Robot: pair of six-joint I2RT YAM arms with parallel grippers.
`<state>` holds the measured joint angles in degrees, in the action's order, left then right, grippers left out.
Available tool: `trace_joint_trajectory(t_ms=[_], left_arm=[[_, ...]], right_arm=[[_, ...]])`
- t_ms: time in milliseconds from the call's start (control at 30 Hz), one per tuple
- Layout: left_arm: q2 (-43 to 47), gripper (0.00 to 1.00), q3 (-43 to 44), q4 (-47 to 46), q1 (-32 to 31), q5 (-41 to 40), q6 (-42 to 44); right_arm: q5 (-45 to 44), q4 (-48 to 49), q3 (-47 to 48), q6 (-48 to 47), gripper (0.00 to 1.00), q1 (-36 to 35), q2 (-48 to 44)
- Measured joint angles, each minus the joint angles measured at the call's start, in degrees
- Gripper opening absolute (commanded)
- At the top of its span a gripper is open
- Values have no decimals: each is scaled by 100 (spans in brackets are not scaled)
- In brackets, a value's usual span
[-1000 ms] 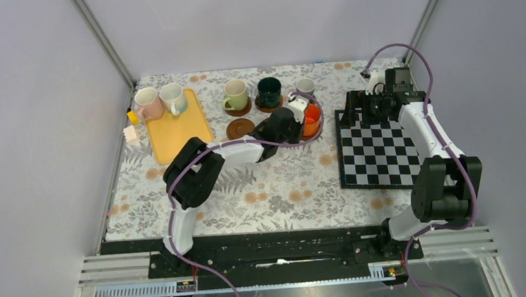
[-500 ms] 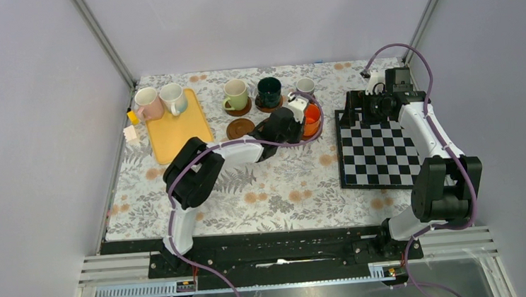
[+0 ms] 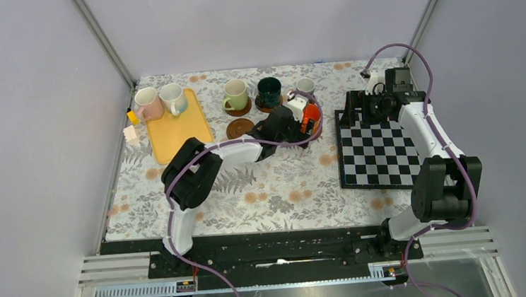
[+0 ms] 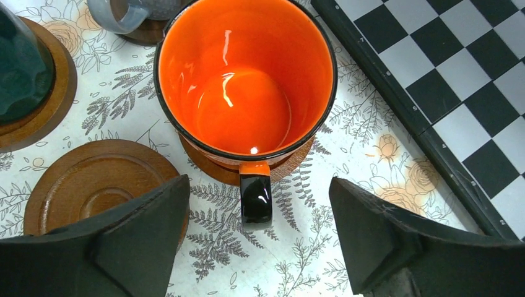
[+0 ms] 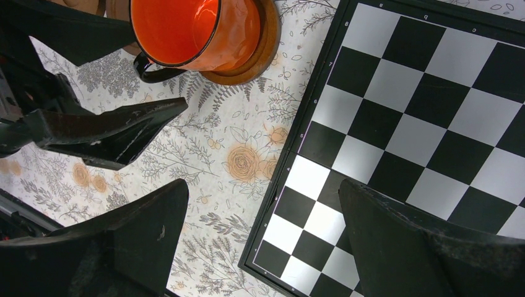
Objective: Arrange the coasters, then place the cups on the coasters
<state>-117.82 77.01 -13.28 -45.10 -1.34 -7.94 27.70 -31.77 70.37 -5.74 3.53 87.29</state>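
Since the earlier frame, the left gripper (image 4: pixel 258 189) had let go: its two black fingers stood spread wide on either side of the glossy orange ceramic mug with the black rim and handle (image 4: pixel 244 80), touching it nowhere that we could see. We found that mug upright on a round brown wooden coaster (image 4: pixel 207 166), beside the black-and-white chessboard (image 4: pixel 458 93). The right gripper (image 5: pixel 263 189) hung over the board's edge, likewise spread and holding nothing. We judged the retreat to be the chief hazard. The mug's handle pointed straight into the gap between the fingers, so a sideways or low withdrawal could hook it and drag the mug off its coaster. One finger (image 4: pixel 124 235) also sat above the bare round wooden coaster (image 4: pixel 86 185), which a dropped wrist could shove out of line. The dark green mug (image 4: pixel 21 68) and the grey mug (image 4: pixel 124 12) stood near enough to be clipped by a swing. The pink mug (image 3: pixel 147 101) and white mug (image 3: pixel 172 97) stood at the far end of the yellow rectangular tray (image 3: pixel 178 137), not yet on coasters.
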Motion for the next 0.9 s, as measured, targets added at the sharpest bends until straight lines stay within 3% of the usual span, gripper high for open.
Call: trace_joint_trajectory(t_ms=[233,533,900], left_arm=[[404,99,-46,173,4,2,15],[1709,99,-221,1016,146,245,85],[2949,99,-470,2490,1408,1010,-118]], right_arm=[[4,-2,0,-7,98,2,0],[66,-4,0,-66,98,0,0],[195,-9,0,-116,98,2,0]])
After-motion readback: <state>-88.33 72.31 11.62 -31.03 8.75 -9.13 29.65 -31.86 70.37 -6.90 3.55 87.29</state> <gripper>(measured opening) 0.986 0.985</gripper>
